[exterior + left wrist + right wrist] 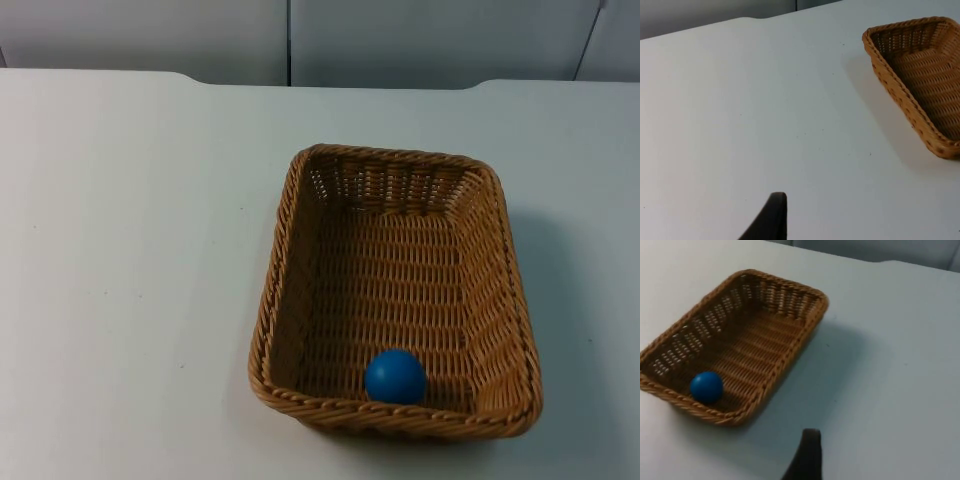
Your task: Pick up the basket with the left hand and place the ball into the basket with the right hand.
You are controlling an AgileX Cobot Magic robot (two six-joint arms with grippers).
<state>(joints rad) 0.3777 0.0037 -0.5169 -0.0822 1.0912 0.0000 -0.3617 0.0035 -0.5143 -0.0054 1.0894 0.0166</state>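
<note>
A brown wicker basket stands flat on the white table, right of centre in the top view. A blue ball lies inside it on the woven floor, against the near short wall. The right wrist view has the same basket with the ball in it. My right gripper hangs over bare table beside the basket, apart from it. My left gripper is over bare table well away from the basket, touching nothing. Neither gripper holds anything.
The white table top reaches back to a grey partition wall. Wide bare table lies left of the basket, and a narrower strip on its right.
</note>
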